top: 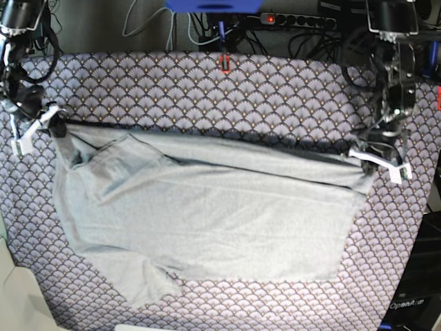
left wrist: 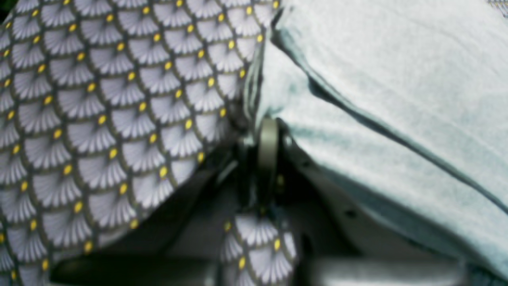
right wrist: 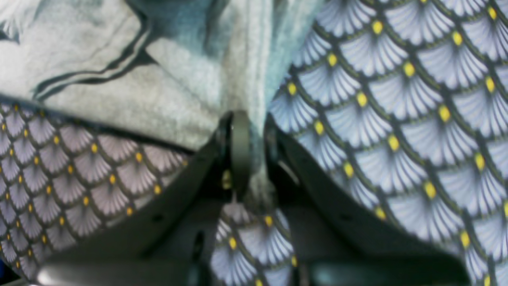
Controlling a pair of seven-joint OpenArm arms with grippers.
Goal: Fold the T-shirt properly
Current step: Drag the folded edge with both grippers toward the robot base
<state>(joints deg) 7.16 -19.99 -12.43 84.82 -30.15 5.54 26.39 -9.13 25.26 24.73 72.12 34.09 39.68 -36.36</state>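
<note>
The T-shirt [top: 207,221] lies spread on the tablecloth [top: 227,89] covering the counter, stretched between the two sets of jaws. The right gripper [top: 56,124] pinches its far corner at one end, the left gripper [top: 358,153] its far corner at the other. The shirt's body spreads toward the near side from both jaws, one sleeve nearest.

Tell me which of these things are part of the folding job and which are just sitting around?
Part of the job:
- grey T-shirt
- left hand, pinching one corner
- right hand, pinching another corner

Just there:
- fan-scale patterned tablecloth
- power strip behind the table
- cables
</note>
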